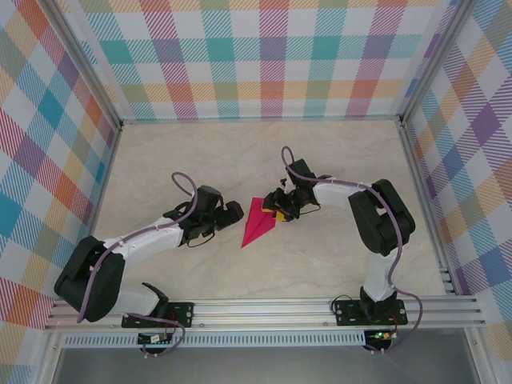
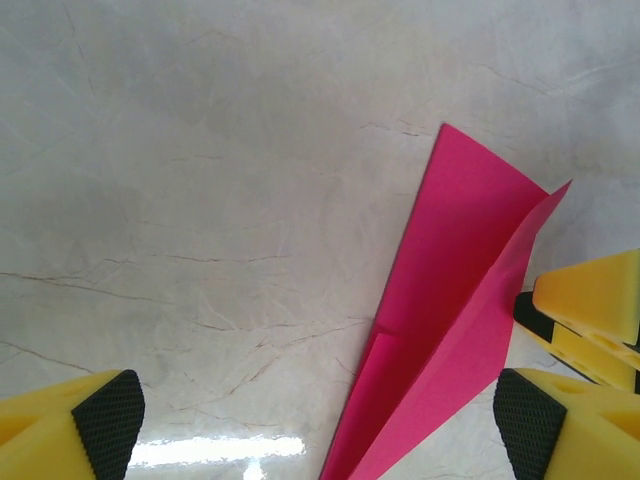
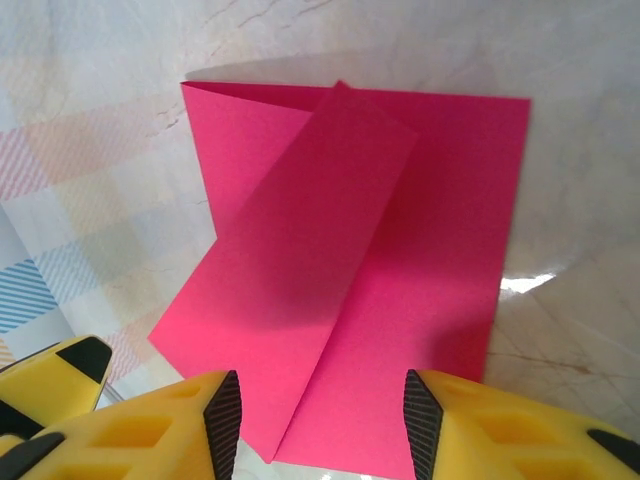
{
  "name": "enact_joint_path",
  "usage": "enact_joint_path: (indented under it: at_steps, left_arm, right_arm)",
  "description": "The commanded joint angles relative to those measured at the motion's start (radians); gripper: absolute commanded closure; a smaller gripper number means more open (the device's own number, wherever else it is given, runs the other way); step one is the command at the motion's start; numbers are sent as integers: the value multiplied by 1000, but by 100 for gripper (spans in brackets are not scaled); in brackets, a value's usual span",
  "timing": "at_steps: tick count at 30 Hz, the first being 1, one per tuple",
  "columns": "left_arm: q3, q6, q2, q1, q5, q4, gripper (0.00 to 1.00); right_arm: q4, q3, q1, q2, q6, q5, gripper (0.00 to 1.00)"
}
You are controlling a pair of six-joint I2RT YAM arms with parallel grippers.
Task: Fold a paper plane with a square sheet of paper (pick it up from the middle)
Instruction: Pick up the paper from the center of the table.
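The magenta-pink paper plane (image 1: 258, 224) lies on the table as a narrow creased dart, its point toward the near left. My left gripper (image 1: 234, 213) sits just left of it, jaws wide open. In the left wrist view the plane (image 2: 450, 300) runs between the spread left gripper (image 2: 315, 430), nearer the right fingertip (image 2: 530, 420). My right gripper (image 1: 281, 210) hovers over the wide tail end. In the right wrist view the right gripper (image 3: 322, 425) is open, its pads standing apart either side of the centre crease of the plane (image 3: 400, 250), one wing flap raised.
The pale marble-patterned table (image 1: 320, 264) is walled by plaid panels (image 1: 264, 56) at the back and sides. A metal rail (image 1: 264, 310) with the arm bases runs along the near edge. The right gripper's yellow finger (image 2: 590, 300) shows in the left wrist view.
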Motion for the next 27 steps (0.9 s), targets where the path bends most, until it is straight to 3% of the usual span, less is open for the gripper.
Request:
enact_joint_path:
  at_steps: [1,18,24,27]
  left_arm:
    - [-14,-9,6,20,18,23,5]
    - [-29,-8,35,64,136,70,2]
    - [-55,-34,34,93,195,121,0]
    - [-68,-50,32,106,220,140,0]
  right_arm:
    - [30,35,12,29,16,-24,52]
    - [189,21,53,52,-28,-100,60]
    - [267,-16,62,62,-19,-113,70]
    - [283,-22,62,63,-12,-115,82]
